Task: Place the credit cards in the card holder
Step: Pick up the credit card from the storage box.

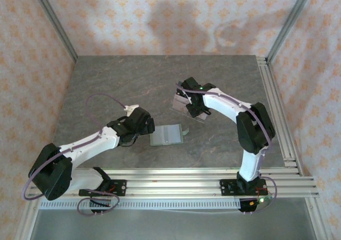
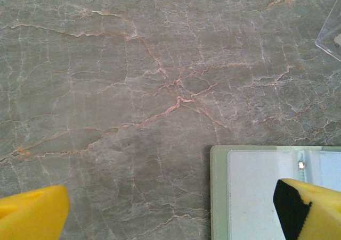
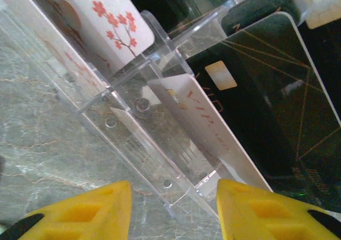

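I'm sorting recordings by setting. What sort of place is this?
Probably a lab test cell dressed as a room: floral wallpaper panels held between aluminium frame posts, a stone-patterned tabletop, and slotted mounting rails along its near edge.

Card holder point(image 1: 167, 135) lies open, flat — sage rim, pale grey inside; credit cards point(image 3: 208, 123) stand in a clear rack point(image 3: 136, 144).

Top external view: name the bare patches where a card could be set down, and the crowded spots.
Free: the far-left table, between the back wall and the left arm; the front strip between the card holder and the right arm's base. Crowded: around the clear stand under the right gripper, and beside the card holder by the left gripper.
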